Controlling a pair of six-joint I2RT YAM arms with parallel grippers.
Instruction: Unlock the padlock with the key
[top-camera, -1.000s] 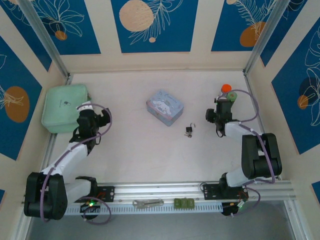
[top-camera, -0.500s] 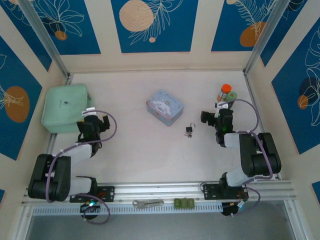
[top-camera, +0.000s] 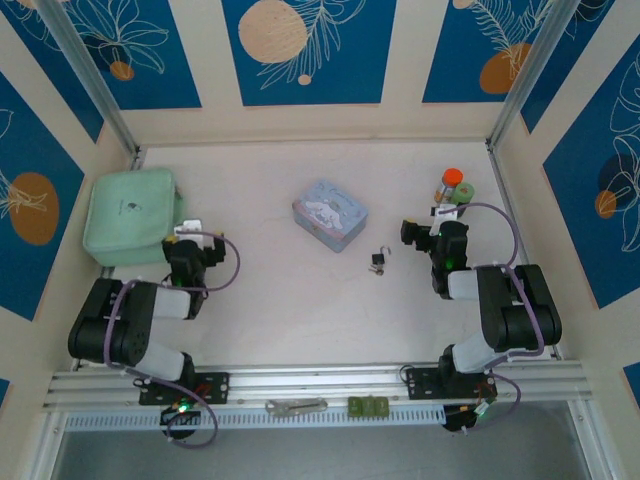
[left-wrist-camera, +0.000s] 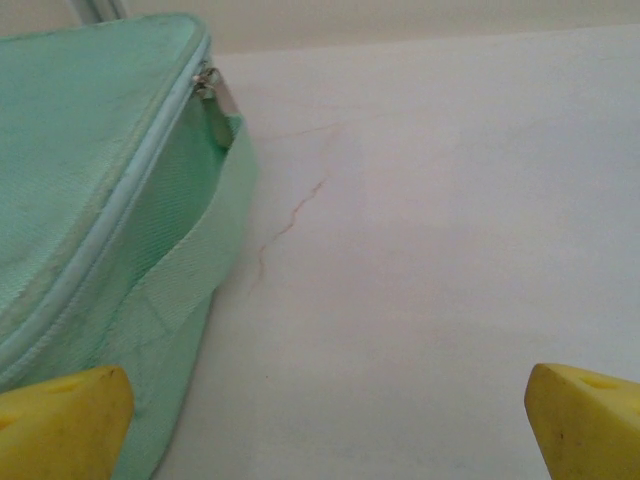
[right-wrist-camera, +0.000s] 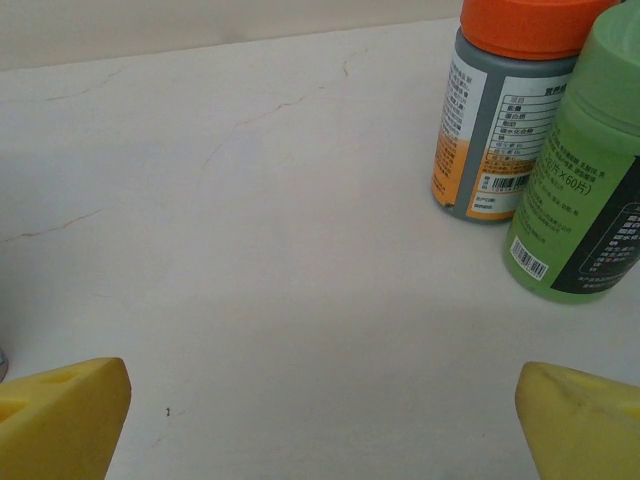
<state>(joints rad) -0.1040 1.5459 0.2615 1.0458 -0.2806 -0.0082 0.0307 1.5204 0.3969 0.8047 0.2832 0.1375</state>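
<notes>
Both jaws wide apart, padlock (top-camera: 378, 262) between them, nearer the right

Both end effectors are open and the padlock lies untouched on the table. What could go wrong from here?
The padlock and key are tiny and lie together; the open right end effector may just push them away.
The orange-capped bottle and green bottle stand just ahead of it; a swing might topple them.
The left end effector sits beside the green pouch and could snag its strap.
</notes>
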